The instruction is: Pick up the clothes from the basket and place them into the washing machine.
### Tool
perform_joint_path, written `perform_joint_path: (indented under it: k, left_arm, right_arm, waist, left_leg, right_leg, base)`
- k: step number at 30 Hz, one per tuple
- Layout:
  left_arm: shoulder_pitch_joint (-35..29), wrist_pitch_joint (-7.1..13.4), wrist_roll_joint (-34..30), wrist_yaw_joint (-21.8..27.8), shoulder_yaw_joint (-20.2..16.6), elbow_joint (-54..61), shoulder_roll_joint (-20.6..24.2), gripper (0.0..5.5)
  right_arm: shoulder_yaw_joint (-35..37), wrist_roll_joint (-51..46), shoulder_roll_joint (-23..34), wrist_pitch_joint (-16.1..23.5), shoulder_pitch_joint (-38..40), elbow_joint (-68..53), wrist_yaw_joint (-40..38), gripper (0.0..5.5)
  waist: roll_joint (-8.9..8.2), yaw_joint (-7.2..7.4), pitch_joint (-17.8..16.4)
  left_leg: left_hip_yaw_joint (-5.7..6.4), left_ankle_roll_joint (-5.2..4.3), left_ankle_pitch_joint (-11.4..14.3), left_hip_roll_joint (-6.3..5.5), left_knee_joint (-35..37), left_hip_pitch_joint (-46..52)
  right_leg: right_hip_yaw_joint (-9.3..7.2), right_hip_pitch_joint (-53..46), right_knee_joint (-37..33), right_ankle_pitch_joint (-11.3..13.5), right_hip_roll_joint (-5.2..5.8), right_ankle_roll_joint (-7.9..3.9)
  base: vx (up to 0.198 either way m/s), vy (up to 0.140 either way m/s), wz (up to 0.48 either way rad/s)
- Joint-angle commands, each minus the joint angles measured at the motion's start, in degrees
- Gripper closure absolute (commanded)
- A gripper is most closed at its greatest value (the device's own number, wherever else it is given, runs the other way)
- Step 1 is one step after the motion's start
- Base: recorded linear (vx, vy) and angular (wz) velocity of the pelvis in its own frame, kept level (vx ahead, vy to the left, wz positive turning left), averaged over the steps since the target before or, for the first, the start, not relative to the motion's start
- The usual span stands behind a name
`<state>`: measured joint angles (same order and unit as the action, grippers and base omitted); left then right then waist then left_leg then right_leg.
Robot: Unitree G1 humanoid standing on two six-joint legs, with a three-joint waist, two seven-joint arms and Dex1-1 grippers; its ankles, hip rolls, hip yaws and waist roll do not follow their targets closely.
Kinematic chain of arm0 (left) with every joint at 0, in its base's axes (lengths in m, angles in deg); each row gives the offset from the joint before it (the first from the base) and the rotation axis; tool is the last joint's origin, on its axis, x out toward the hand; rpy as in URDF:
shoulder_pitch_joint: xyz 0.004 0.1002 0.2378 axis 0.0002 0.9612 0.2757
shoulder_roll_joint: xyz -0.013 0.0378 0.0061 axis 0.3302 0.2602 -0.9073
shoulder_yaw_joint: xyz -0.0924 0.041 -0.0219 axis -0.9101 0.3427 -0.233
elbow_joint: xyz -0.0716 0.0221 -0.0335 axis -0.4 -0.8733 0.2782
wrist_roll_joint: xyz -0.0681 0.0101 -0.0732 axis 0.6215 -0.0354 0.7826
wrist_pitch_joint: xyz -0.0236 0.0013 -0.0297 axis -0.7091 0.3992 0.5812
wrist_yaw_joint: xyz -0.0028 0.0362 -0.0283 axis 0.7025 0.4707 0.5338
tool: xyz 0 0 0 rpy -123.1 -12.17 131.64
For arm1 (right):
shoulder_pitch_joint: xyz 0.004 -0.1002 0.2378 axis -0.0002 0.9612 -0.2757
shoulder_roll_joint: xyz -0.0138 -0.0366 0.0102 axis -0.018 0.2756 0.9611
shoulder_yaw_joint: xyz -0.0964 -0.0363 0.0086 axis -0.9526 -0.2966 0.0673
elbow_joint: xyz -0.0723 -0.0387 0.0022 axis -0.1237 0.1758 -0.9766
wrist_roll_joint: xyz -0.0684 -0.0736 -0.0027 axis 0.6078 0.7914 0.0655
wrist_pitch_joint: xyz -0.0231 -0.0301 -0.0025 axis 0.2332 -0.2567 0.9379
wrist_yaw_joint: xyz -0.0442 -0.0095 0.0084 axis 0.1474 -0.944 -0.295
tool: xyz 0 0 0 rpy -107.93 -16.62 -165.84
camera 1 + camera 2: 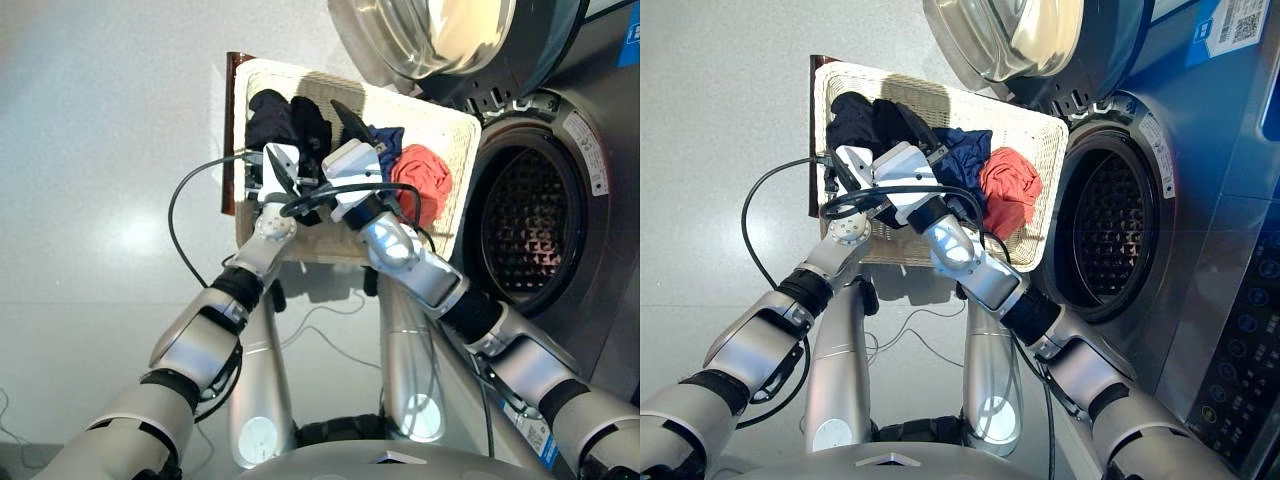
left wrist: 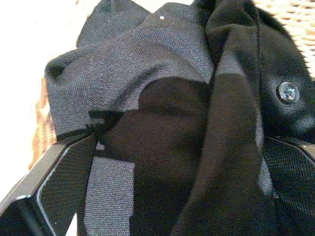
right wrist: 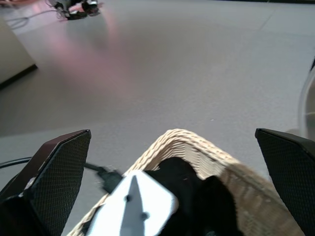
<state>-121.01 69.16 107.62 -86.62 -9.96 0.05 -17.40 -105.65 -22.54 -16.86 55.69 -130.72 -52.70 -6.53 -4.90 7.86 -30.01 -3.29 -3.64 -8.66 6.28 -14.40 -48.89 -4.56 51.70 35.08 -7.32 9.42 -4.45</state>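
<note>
The left gripper (image 2: 162,162) is reaching spread-fingered onto the black garment (image 2: 162,73) directly ahead — it should be sinking deeper before pinching; the right gripper (image 3: 172,147) is hovering wide open.

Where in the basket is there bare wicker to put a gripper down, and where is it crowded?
Bare wicker shows along the basket rim nearest the washing machine door, beyond the clothes. The middle is crowded: black garment, navy garment and red garment lie in a row, with the left gripper and right gripper over them.
</note>
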Motion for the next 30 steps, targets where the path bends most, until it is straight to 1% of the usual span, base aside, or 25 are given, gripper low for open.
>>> perform_joint_path:
  k: [1, 6, 10, 14, 15, 16, 23, 25, 27, 29, 30]
  left_arm:
    - [-5.12, 1.94, 2.53, -1.49, -1.57, -4.98, -0.37, 0.0]
    - [-7.15, 1.24, 4.49, -0.52, -2.25, -8.86, -0.42, 0.0]
    - [-8.91, 0.88, 6.35, 0.24, -2.87, -11.93, -0.09, 0.0]
    - [-10.12, 0.29, 5.79, 0.6, -2.99, -13.65, 0.22, 0.0]
    - [-10.31, 0.26, 5.57, 0.6, -2.98, -13.84, 0.24, 2.91]
    - [-10.42, 0.28, 5.12, 0.46, -2.91, -13.89, 0.11, 5.46]
    - [-9.3, 0.44, 3.4, 0.36, -2.31, -13.17, -0.57, 5.5]
    - [-7.44, 1.02, 1.83, -0.46, -1.96, -11.01, -0.5, 5.5]
    - [-5.88, 1.43, -0.17, -1.52, -1.7, -8.81, -0.2, 5.5]
    - [-3.02, 1.93, -1.55, -2.31, -1.74, -5.49, -0.07, 5.5]
    - [-1.55, 2.19, -2.15, -2.54, -1.57, -3.76, -0.06, 5.5]
  right_arm:
    - [0.08, -3.43, -1.53, 5.29, -0.39, -8.16, 1.41, 0.0]
    - [-0.63, -5.45, -0.85, 5.72, 0.67, -9.87, 2.4, 0.0]
    - [-1.42, -7.2, -0.63, 6.1, 1.11, -10.96, 2.91, 0.0]
    - [-1.55, -8.27, 0.13, 6.24, 1.66, -12.38, 3.6, 0.0]
    - [-1.64, -8.3, 0.39, 6.28, 1.85, -12.46, 3.66, 0.0]
    - [-1.62, -8.28, 0.56, 6.36, 1.94, -12.5, 3.63, 0.0]
    - [-1.38, -7.51, 1.74, 6.1, 3.06, -12.31, 3.48, 0.0]
    - [-0.85, -6.83, 2.56, 6.02, 3.88, -11.66, 3.1, 0.0]
    - [-0.2, -5.77, 3.1, 6.02, 4.36, -11.23, 2.55, 0.0]
    - [1.1, -5.01, 4.03, 6.12, 5.43, -11.01, 2.08, 0.0]
    - [2.1, -4.79, 4.61, 6.03, 6.11, -10.92, 1.8, 0.0]
  waist:
    - [-2.8, -0.5, 0.21]
    - [-2.75, -0.12, 0.21]
    - [-2.97, 0.21, 0.21]
    - [-3.04, 0.49, 0.21]
    - [-3.04, 0.54, 0.21]
    - [-3.04, 0.61, 0.21]
    - [-2.75, 0.57, 0.21]
    - [-2.42, 0.32, 0.21]
    - [-2.25, 0.09, 0.21]
    - [-1.94, -0.32, 0.21]
    - [-1.75, -0.53, 0.21]
  left_leg:
    - [-0.1, -1.03, 12.52, 0.39, -12.41, 0.33]
    - [0.07, -0.96, 12.61, 0.32, -13.17, 0.06]
    - [-0.33, -0.89, 12.71, 0.3, -13.25, 0.23]
    - [-0.61, -0.89, 12.73, 0.35, -13.13, 0.66]
    - [-0.64, -0.86, 12.67, 0.38, -13.1, 0.77]
    - [-0.73, -0.84, 12.59, 0.35, -12.99, 0.88]
    - [-1.63, -0.77, 11.53, -0.22, -9.83, 3.51]
    - [-2.1, -0.76, 10.32, -0.58, -6.82, 5.57]
    - [-2.37, -0.69, 9.59, -0.79, -4.82, 7.27]
    - [-2.77, -0.54, 8.94, -1.14, -2.97, 9.27]
    - [-2.77, -0.52, 8.5, -1.34, -1.79, 10.26]
  right_leg:
    - [2.07, -1.96, -9.09, 7.75, -1.68, -1.17]
    - [2.53, -1.8, -8.89, 7.92, -1.9, -1.08]
    - [2.95, -1.8, -9.09, 8.21, -2.07, -1.11]
    - [3.36, -2.08, -9.55, 8.52, -2.14, -1.2]
    - [3.42, -2.19, -9.67, 8.58, -2.15, -1.21]
    - [3.49, -2.37, -9.87, 8.71, -2.19, -1.25]
    - [3.71, -4.8, -13.45, 10.29, -1.92, -1.59]
    - [3.88, -6.69, -16.15, 11.45, -1.77, -1.89]
    - [3.95, -8.16, -17.81, 11.96, -1.81, -2.1]
    - [3.91, -10.17, -19.47, 12.57, -1.6, -2.34]
    - [3.95, -11.21, -20.29, 12.84, -1.51, -2.44]
  base:
    - [0.0, 0.0, 0.0]
    - [0.0, 0.0, 0.0]
    - [0.0, 0.0, 0.0]
    - [0.0, 0.0, 0.0]
    - [0.0, 0.0, 0.0]
    - [0.0, 0.0, 0.0]
    - [0.0, 0.0, 0.0]
    - [0.0, 0.0, 0.0]
    - [0.0, 0.0, 0.0]
    - [0.0, 0.0, 0.0]
    - [0.05, 0.01, -0.082]
